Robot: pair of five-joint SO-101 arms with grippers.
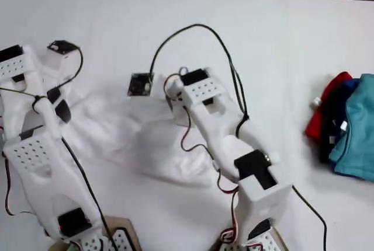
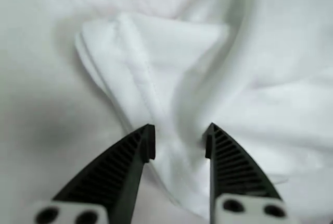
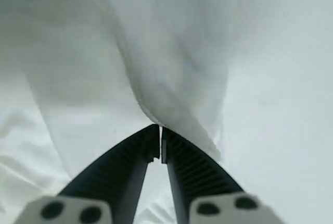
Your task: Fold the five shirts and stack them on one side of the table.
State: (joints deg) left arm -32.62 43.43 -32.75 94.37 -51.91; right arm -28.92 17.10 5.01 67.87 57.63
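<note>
The white shirt (image 1: 158, 146), crumpled on the table (image 1: 274, 29), is straddled by the half-open left gripper (image 2: 178, 141) and seemingly pinched at a fold by the nearly closed right gripper (image 3: 160, 143).

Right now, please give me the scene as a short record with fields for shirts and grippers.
shirt in work: white shirt, crumpled on the table between the arms
left gripper: open, astride a fold of the shirt
right gripper: shut on the shirt's edge
stack: red, dark blue and teal shirts, at the table's edge
</note>
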